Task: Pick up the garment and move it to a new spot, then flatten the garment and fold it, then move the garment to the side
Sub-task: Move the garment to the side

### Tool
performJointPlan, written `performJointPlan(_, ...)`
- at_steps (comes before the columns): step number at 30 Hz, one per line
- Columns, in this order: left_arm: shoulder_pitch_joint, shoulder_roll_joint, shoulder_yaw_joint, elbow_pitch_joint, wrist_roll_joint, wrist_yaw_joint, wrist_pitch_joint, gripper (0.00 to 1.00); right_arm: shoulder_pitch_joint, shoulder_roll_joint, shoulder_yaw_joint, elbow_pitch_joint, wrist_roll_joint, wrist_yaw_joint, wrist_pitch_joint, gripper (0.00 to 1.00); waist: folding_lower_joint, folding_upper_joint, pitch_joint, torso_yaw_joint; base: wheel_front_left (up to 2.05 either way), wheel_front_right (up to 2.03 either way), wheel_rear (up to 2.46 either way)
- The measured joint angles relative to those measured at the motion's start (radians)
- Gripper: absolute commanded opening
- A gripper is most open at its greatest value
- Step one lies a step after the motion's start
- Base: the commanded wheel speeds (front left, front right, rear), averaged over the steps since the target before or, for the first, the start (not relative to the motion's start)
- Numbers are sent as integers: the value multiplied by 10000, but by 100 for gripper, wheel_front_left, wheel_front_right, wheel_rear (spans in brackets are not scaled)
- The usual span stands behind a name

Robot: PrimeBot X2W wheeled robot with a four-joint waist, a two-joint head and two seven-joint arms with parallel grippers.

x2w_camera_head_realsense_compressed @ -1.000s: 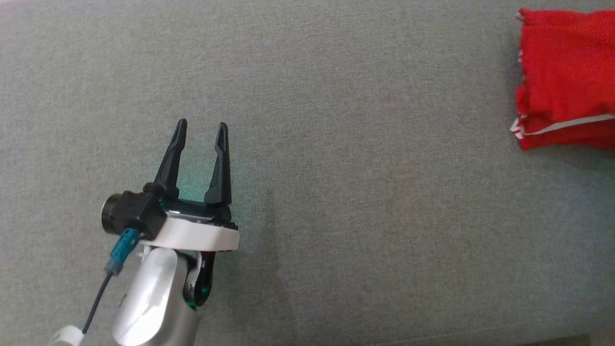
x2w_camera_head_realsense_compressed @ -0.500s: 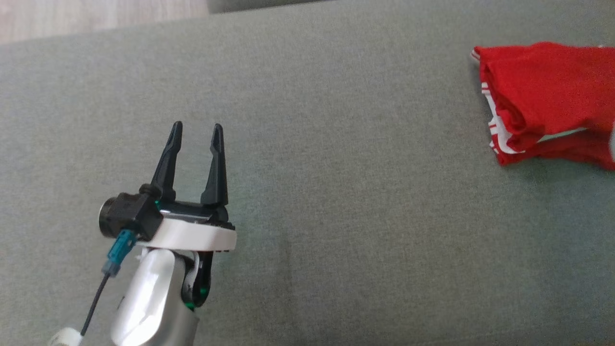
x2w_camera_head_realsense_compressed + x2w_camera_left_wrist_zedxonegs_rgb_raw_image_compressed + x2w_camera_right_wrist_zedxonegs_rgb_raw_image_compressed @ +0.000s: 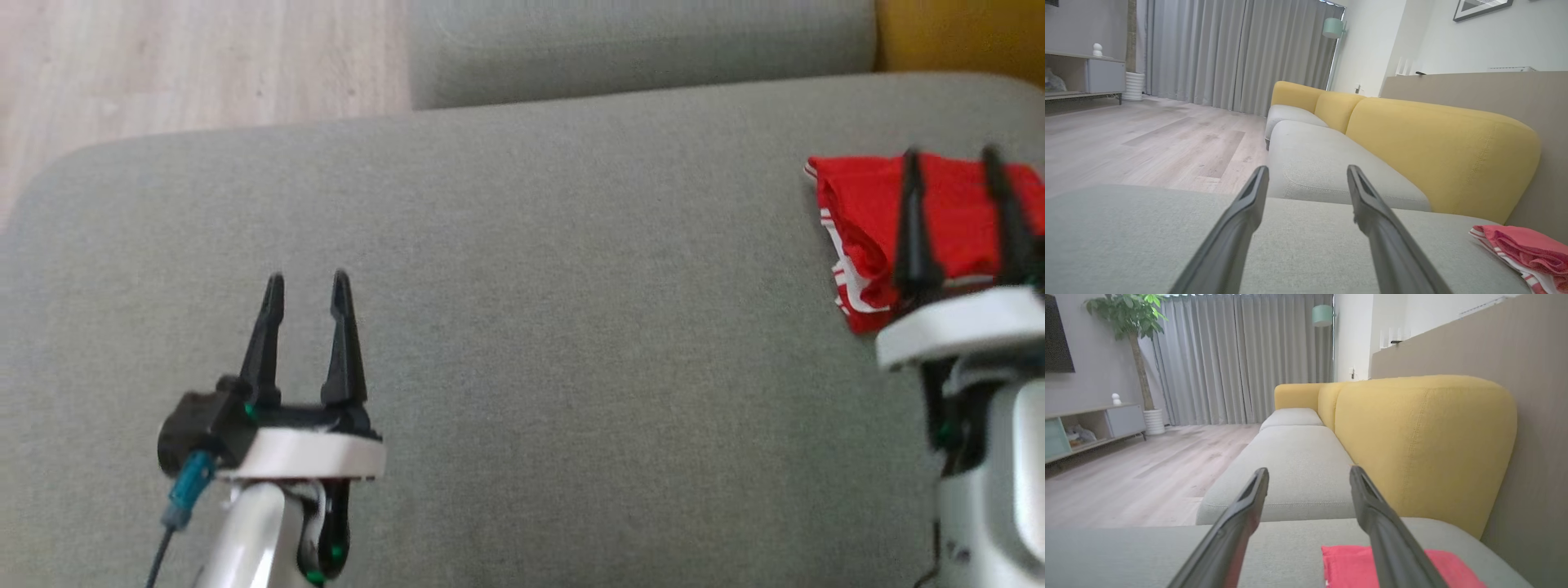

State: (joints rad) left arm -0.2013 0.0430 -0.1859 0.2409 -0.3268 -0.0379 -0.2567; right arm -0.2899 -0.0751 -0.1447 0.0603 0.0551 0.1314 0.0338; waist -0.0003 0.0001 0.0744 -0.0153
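Listing one sofa scene, as seen from the head and both wrists.

1. Garment (image 3: 865,220): red cloth with white striped edging, folded into a compact, slightly uneven stack. It lies on the grey seat cushion (image 3: 571,327) at the right end in the head view, near the cushion's far edge. The left wrist view shows it at the lower right, flat on the cushion below the yellow backrest (image 3: 1433,147).

2. Right gripper (image 3: 950,155): pale wrist body at the lower right of the head view, with two dark fingers pointing up the frame and standing apart, gripping nothing. In the head view they cross in front of the garment. In the right wrist view the red cloth lies low between and under the fingers, mostly beneath the right-hand one. Whether they touch the cloth cannot be told.

3. Left gripper (image 3: 308,279): at the lower left of the head view, over bare cushion and well apart from the garment. Its fingers are spread and empty. A blue connector with a dark cable sits on its left side.

4. Surroundings: a second grey cushion beyond the first, a pale wooden floor (image 3: 163,65), grey curtains (image 3: 1229,53), a mint lamp shade (image 3: 1333,26), a potted plant (image 3: 1135,318) and a low cabinet (image 3: 1094,424).
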Motion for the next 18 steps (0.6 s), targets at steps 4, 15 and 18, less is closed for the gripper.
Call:
performJointPlan(4,445,4,44,46,-42,119,0,100,604,215,136,460,706,0,-541,100,0,0,-279,137,0,0,0)
performJointPlan(15,1336,31,199,-330,-608,389,0,100,2069,293,1106,2671,1956,0,-2646,100,2,0,-541,261,0,0,0)
performJointPlan(18,1354,31,146,-255,-468,387,0,100,2045,293,1095,2966,1925,0,-2734,100,3,0,-525,238,0,0,0)
